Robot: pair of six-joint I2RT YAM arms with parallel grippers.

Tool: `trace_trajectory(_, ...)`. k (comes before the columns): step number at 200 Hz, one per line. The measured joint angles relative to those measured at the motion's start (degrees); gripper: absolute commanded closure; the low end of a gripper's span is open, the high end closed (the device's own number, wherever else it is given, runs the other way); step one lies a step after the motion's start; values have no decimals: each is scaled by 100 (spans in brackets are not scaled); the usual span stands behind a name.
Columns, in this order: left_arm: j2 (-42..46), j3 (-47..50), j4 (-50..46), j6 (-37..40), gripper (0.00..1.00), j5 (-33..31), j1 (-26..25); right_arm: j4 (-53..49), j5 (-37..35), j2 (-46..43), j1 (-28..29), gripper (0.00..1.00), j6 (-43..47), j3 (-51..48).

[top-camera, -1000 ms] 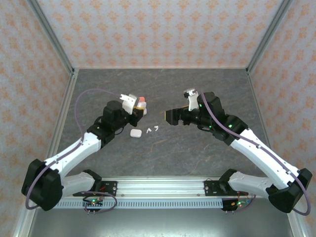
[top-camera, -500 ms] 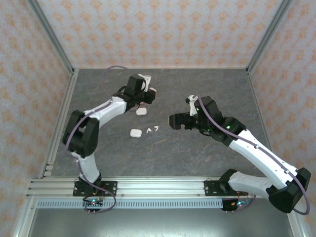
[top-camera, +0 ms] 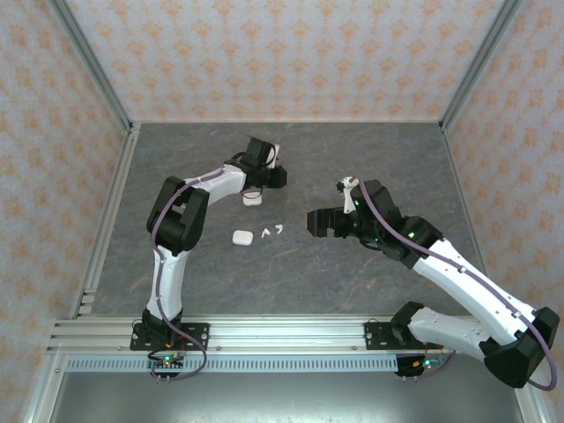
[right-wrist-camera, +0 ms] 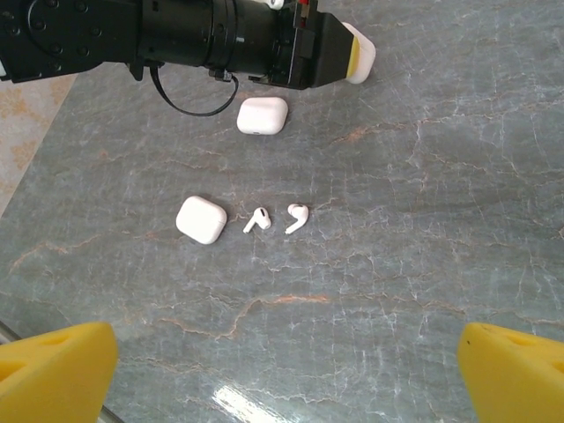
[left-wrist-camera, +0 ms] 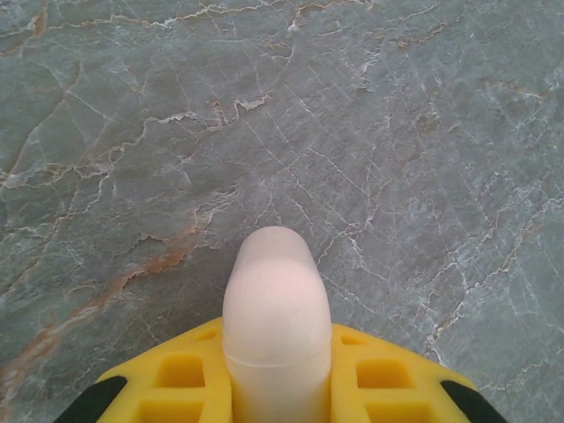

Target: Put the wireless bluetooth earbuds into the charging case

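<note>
Earbuds, two of them and both white, lie side by side on the grey table [top-camera: 370,159] about midway between the arms: one [right-wrist-camera: 256,219] just beside the other [right-wrist-camera: 297,218], not touching. Just to their left sits a shut white case [right-wrist-camera: 201,219], close to the first earbud but apart from it.

The right claw [top-camera: 310,220] hovers a little to their right, and its jaws are spread wide, with one yellow fingertip [right-wrist-camera: 62,361] at each lower corner of its wrist view and nothing between them. From that claw the earbuds lie straight ahead and below. Both stems slant the same way, up to the right in that view, so they run crooked to the line on which the jaws close. I judge the wrist needs a small turn before it comes down. The right arm is the higher one by far.

Farther back a second white case [right-wrist-camera: 263,115] rests shut on the table. Beyond it the left claw [top-camera: 273,174] is clenched on a pale rounded case [left-wrist-camera: 276,308], held above bare table, well apart from the earbuds.

No brand, label or writing can be read on anything.
</note>
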State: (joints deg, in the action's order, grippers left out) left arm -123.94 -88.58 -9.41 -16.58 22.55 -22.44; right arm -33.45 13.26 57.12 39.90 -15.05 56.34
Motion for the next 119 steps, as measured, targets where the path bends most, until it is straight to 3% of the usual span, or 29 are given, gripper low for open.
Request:
trace_trajectory(25, -76, -63, -39, -13, 76, 0, 0, 2, -11, 0, 0, 1, -35, -4)
trace_trajectory(62, -85, -70, -74, -9, 59, -2, 0, -2, -186, -28, 0, 1, -37, -4)
trace_trajectory(119, 33, -74, -267, 168, 48, -170, 0, -48, -348, -46, 0, 0, -35, -2)
